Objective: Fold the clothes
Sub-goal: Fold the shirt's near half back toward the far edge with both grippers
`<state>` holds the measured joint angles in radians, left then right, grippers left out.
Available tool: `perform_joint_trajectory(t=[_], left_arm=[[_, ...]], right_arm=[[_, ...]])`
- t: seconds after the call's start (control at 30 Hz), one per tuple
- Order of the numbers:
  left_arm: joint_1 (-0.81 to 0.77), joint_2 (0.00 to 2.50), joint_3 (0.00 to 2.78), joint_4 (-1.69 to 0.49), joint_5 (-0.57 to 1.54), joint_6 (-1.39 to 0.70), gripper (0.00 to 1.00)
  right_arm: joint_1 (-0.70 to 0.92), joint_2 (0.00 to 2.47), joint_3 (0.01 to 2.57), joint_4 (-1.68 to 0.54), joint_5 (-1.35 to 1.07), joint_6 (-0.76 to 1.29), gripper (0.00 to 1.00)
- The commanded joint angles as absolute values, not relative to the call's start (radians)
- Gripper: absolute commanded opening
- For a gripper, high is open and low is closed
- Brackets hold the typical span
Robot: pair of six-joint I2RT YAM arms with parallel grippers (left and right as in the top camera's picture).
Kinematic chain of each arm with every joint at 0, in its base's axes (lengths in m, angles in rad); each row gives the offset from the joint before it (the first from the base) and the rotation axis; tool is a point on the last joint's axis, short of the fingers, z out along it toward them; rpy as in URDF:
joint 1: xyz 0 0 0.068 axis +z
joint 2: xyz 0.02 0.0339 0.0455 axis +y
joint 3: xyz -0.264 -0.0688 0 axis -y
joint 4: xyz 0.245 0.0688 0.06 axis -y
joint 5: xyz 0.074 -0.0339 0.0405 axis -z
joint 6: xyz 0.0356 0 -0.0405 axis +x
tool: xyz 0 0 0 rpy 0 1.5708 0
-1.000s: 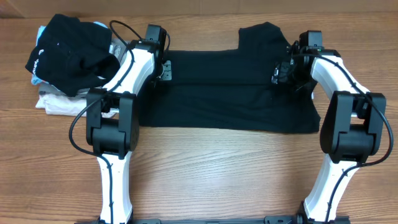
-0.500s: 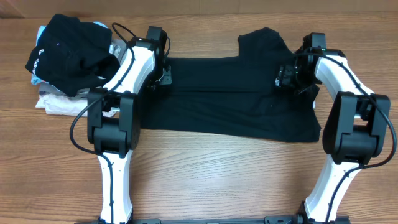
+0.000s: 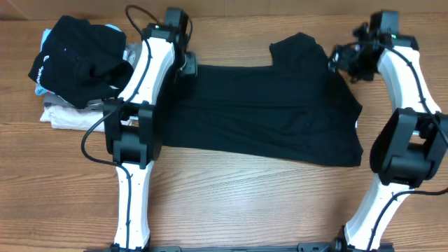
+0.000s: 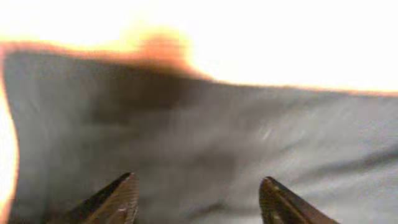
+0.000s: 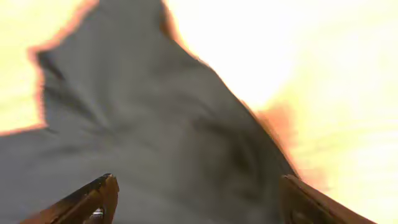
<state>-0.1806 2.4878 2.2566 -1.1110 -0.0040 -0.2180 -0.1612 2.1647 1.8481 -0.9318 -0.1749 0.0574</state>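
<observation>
Overhead, the plain black T-shirt (image 3: 266,105) lies spread flat on the far half of the table (image 3: 231,203), about midway between its left and right edges. The cloth looks soft and matte, with faint creases running across it. The near hem slants toward the near right corner, and one short sleeve (image 3: 297,47) pokes up toward the far edge. The left gripper (image 3: 187,64) hangs at the shirt's far left corner, and the right gripper (image 3: 344,59) is at its far right side, just beside the sleeve. At the table's far left corner sits a heap of other garments (image 3: 63,112), with a black one with white lettering (image 3: 77,59) on top of pale ones.

In the left wrist view, the left gripper (image 4: 199,199) has its dark fingertips (image 4: 118,199) well apart, and nothing is between them. The T-shirt (image 4: 217,137) shows as blurred grey-black fabric below, its edge meeting the glaring table (image 4: 280,31).

In the right wrist view, the right gripper (image 5: 199,202) also stands wide and holds nothing, its fingertips (image 5: 93,199) above the T-shirt (image 5: 155,124). The fabric narrows to a point toward the top, with bright table (image 5: 323,74) on either side.
</observation>
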Motion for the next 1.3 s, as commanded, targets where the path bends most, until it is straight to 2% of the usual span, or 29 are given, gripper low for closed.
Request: perform_joint_trajectory(t=[0.0,0.27,0.5,0.73,0.83,0.9,0.97,1.07,1.1,1.17,1.27], left_arm=[[-0.14,2.492,2.307,-1.036,-0.01,-0.197,0.72],[-0.046,2.498,2.307,-0.899,-0.011,-0.155,0.75],[-0.026,2.555,2.305,-0.87,0.001,-0.113,0.75],[-0.028,2.628,2.305,-0.881,-0.009,-0.099,0.73],[-0.026,2.629,2.305,-0.87,-0.014,-0.089,0.69],[-0.027,2.629,2.305,-0.859,-0.009,-0.089,0.5],[-0.03,2.629,2.305,-0.86,-0.002,-0.089,0.35],[-0.042,2.629,2.305,-0.867,-0.003,-0.088,0.2],[-0.047,2.629,2.305,-0.868,-0.004,-0.078,0.09],[-0.054,2.629,2.306,-0.867,-0.008,-0.077,0.04],[-0.055,2.618,2.309,-0.867,-0.011,-0.078,0.04]], right_arm=[[-0.102,2.151,1.902,-0.873,-0.148,-0.002,0.86],[-0.08,2.151,1.902,-0.82,-0.147,-0.008,0.87],[-0.08,2.151,1.902,-0.817,-0.147,-0.022,0.87],[-0.08,2.151,1.902,-0.826,-0.128,-0.031,0.87],[-0.08,2.151,1.902,-0.824,-0.128,-0.031,0.86],[-0.08,2.151,1.902,-0.82,-0.128,-0.031,0.86],[-0.08,2.151,1.902,-0.817,-0.128,-0.031,0.86],[-0.08,2.151,1.902,-0.816,-0.128,-0.031,0.86],[-0.08,2.151,1.902,-0.815,-0.128,-0.031,0.85],[-0.08,2.151,1.902,-0.805,-0.128,-0.031,0.85],[-0.08,2.152,1.902,-0.765,-0.128,-0.032,0.85]])
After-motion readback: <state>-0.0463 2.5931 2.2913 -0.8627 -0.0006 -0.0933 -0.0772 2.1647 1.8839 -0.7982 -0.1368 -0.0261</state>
